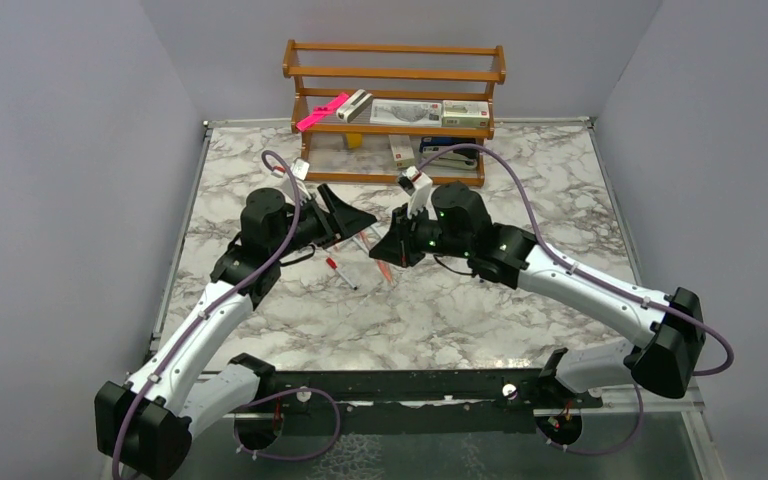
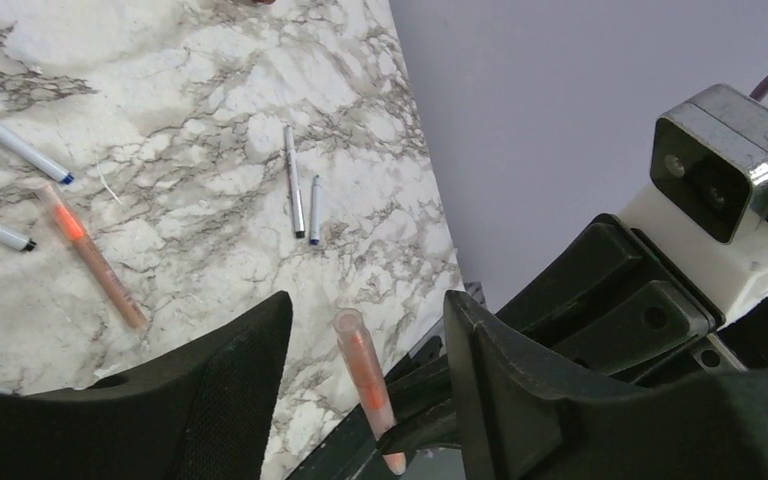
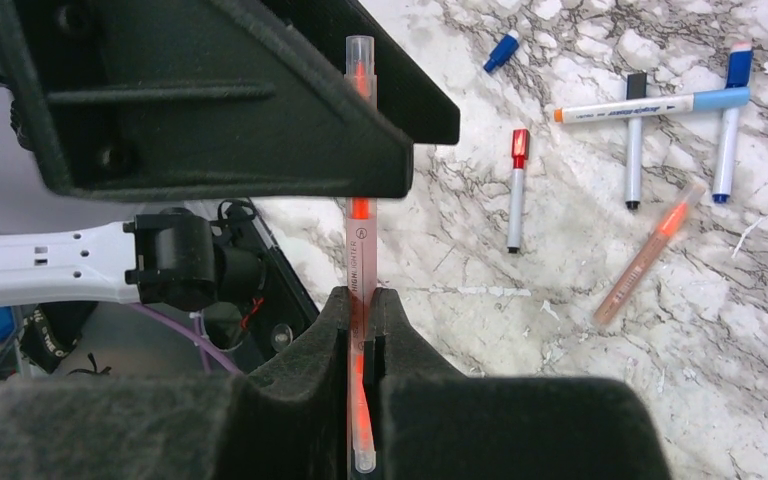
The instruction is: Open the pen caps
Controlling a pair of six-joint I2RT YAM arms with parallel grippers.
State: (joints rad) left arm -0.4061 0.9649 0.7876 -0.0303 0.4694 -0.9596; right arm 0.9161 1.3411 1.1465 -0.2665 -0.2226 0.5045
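A marble table (image 1: pixel 580 200) is pictured with a wooden rack (image 1: pixel 395 74) at its far edge, and two arms are seen meeting above its middle. An orange pen (image 3: pixel 360 240) is held off the table, clenched low on its barrel by the right gripper (image 3: pixel 360 297). The left gripper (image 2: pixel 368 310) is set around the pen's upper end with its jaws released, both fingers clear of the barrel. Other pens are scattered on the marble nearby: a second orange pen (image 3: pixel 650 255), a white pen (image 3: pixel 650 103) with a light-blue end, a grey pen (image 3: pixel 635 150), a blue pen (image 3: pixel 727 130), and a red pen (image 3: pixel 517 200) with its red cap (image 3: pixel 520 143) fitted. A loose blue cap (image 3: pixel 503 50) is seen lying apart from them.
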